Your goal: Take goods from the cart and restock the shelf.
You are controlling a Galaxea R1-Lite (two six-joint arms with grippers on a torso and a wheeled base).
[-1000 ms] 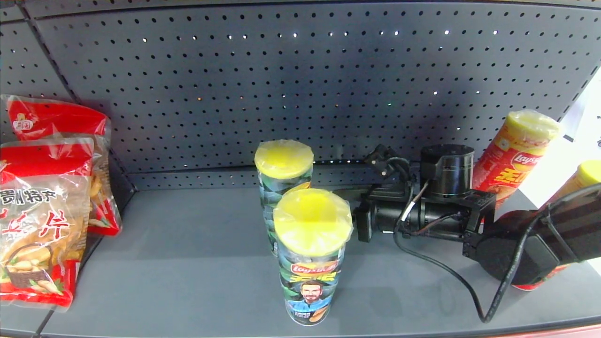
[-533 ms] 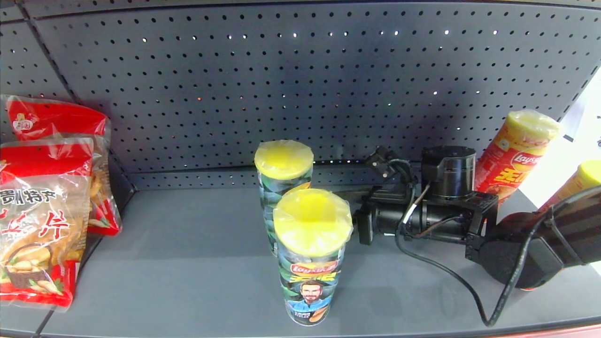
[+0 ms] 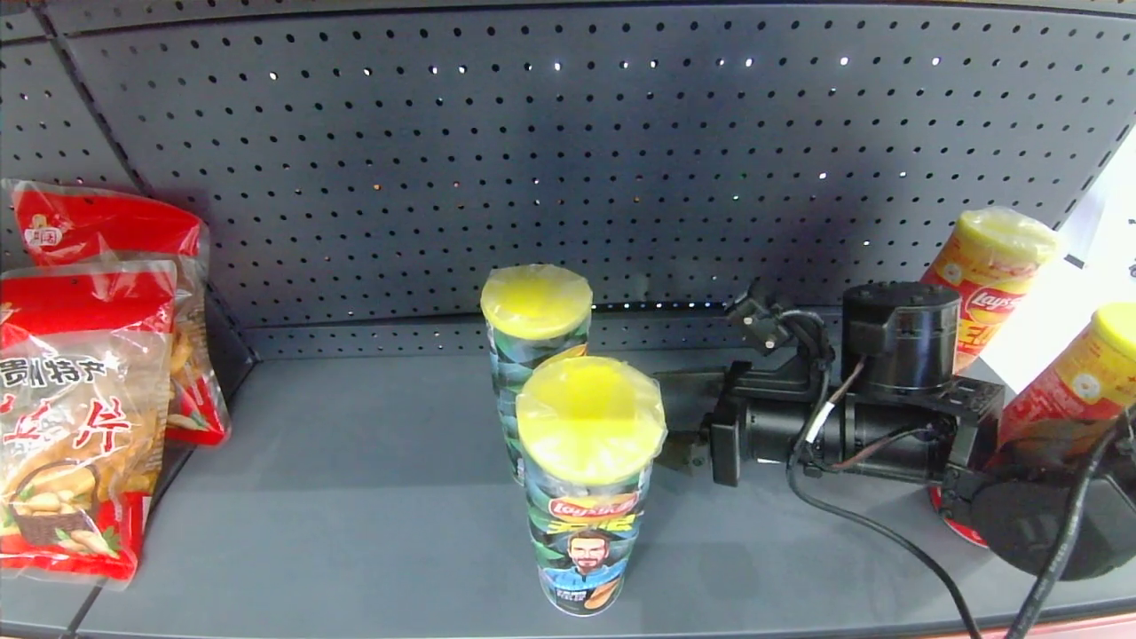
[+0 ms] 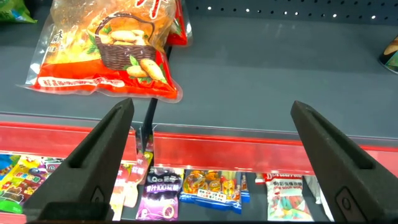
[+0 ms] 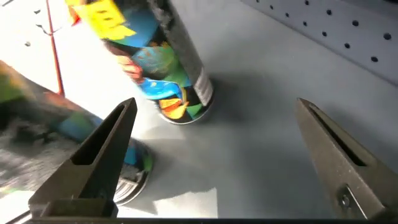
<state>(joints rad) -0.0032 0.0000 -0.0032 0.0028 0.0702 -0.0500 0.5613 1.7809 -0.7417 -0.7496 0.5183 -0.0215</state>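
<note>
Out in front of the shelf's red front lip (image 4: 249, 144), well off to the snack-bag side of the front green can (image 3: 590, 479), the left gripper (image 4: 211, 104) hangs with its fingers spread and empty. The front green can stands upright near the lip on the grey shelf (image 3: 355, 497). Just beside it on the robot's right lies the right gripper (image 3: 679, 422), low over the shelf, jaws wide apart and holding nothing. Both green cans stand ahead of its fingertips, not between them. The rear green can (image 3: 535, 337) stands touching or nearly touching the front one, directly behind it. With both hands empty, the next move is probably a grasp at the shelf. The right arm is the one inside the shelf, so its way out matters: it lies between the green pair and two red cans (image 3: 1065, 382), one of which rises close behind the wrist. Open floor lies left of the front can as far as the snack bags (image 3: 80, 426), with the pegboard (image 3: 532, 177) behind.
</note>
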